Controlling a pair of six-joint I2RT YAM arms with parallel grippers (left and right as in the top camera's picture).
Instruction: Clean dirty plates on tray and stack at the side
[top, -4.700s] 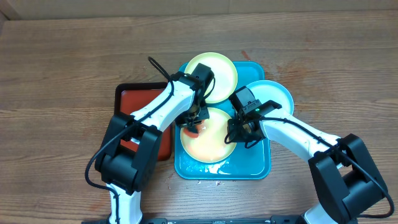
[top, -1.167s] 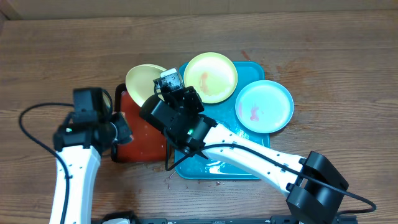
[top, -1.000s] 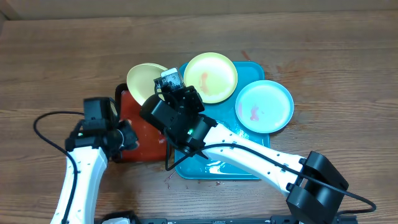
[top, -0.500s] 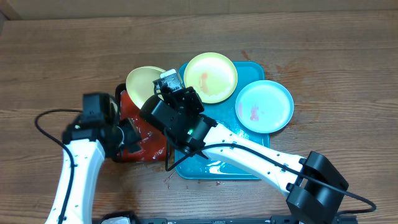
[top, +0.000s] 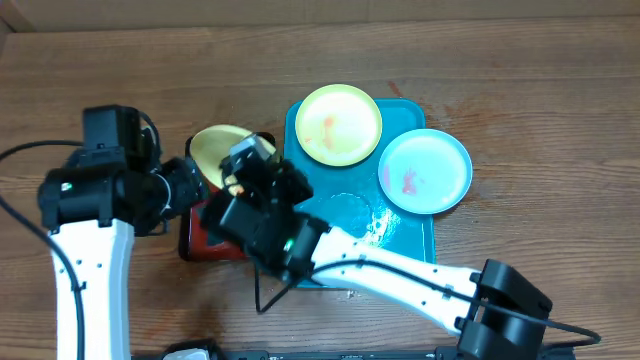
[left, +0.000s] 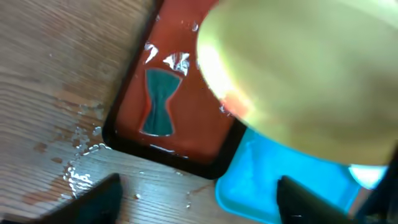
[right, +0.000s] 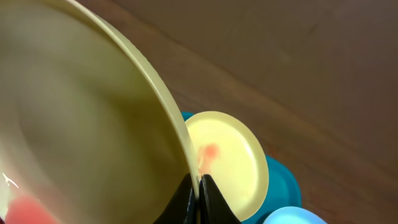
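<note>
Pinching its rim overhead, the right tool (top: 233, 170) holds a pale yellow round plastic plate (top: 212, 150) tilted above the small red black-rimmed tray (top: 200, 238). Left wrist: the left tool (left: 199, 186) gapes empty near the plate's orange smear (left: 233, 104). Right wrist: jaws clamp the rim; best held steady while wiping.

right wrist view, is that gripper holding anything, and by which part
Yes: the right gripper holds a pale yellow plate by its rim, jaws shut on the edge. The left gripper, jaws apart, holds nothing.
</note>
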